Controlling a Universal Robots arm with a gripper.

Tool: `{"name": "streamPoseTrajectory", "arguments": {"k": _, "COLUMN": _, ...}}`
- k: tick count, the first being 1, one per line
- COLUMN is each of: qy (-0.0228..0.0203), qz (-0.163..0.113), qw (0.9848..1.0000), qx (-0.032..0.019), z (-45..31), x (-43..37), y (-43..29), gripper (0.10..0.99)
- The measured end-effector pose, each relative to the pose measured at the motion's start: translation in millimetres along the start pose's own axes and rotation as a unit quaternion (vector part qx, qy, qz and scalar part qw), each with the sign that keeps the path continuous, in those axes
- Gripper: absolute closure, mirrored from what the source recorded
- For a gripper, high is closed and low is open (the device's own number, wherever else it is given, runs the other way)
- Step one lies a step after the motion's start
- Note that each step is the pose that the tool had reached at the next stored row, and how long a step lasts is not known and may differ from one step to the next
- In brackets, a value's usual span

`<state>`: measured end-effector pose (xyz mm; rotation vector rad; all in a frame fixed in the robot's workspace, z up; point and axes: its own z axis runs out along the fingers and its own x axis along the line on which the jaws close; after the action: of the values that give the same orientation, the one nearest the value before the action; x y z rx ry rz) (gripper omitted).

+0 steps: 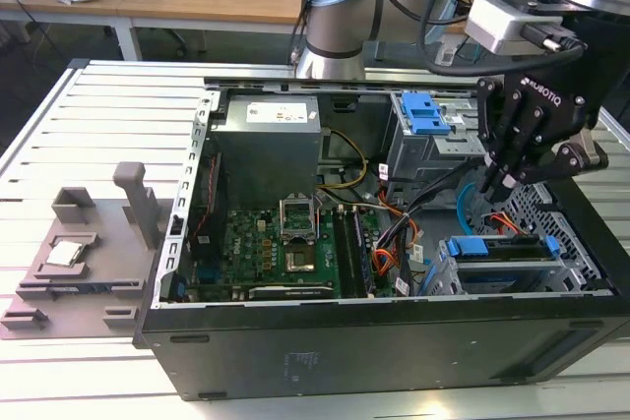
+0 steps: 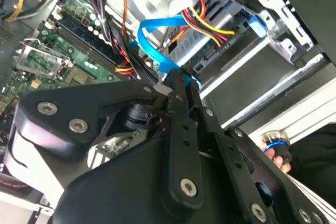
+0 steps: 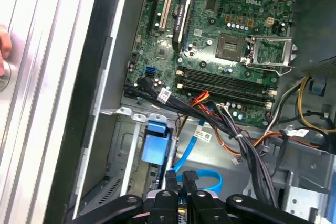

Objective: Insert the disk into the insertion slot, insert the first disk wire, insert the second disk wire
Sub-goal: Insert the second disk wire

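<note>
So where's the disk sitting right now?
In the exterior view the disk lies in the perforated drive cage at the case's lower right corner, below the gripper and right of the motherboard.

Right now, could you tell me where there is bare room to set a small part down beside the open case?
The slatted table is bare left of the case, behind the grey fixture. Inside it is crowded: cables cross between the motherboard and the disk, where the gripper hangs.
</note>
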<state>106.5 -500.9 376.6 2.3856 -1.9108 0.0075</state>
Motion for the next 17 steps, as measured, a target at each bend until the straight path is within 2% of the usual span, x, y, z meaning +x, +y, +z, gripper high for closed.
{"name": "streamPoseTrajectory", "arguments": {"k": 1, "qy": -0.0036, "qz": 0.0, "qw": 1.0, "qx": 0.0008, "z": 1.1, "x": 4.9, "y": 1.0, "gripper": 0.925}}
{"name": "streamPoseTrajectory", "arguments": {"k": 3, "qy": -0.0184, "qz": -0.001, "qw": 0.9998, "qx": 0.0041, "z": 4.1, "x": 16.1, "y": 3.4, "gripper": 0.925}}
{"name": "streamPoseTrajectory", "arguments": {"k": 6, "qy": -0.0283, "qz": 0.005, "qw": 0.9996, "qx": 0.0061, "z": 6.9, "x": 20.3, "y": 4.2, "gripper": 0.925}}
{"name": "streamPoseTrajectory", "arguments": {"k": 8, "qy": -0.0294, "qz": 0.029, "qw": 0.9991, "qx": 0.0052, "z": 9.7, "x": 20.3, "y": 4.1, "gripper": 0.925}}
{"name": "streamPoseTrajectory", "arguments": {"k": 10, "qy": -0.0296, "qz": 0.042, "qw": 0.9987, "qx": 0.0048, "z": 10.5, "x": 20.3, "y": 4.0, "gripper": 0.925}}
{"name": "streamPoseTrajectory", "arguments": {"k": 12, "qy": -0.0293, "qz": 0.066, "qw": 0.9974, "qx": 0.0037, "z": 12.2, "x": 20.2, "y": 3.9, "gripper": 0.925}}
{"name": "streamPoseTrajectory", "arguments": {"k": 17, "qy": -0.0294, "qz": 0.095, "qw": 0.9951, "qx": 0.0026, "z": 16.7, "x": 20.8, "y": 0.1, "gripper": 0.925}}
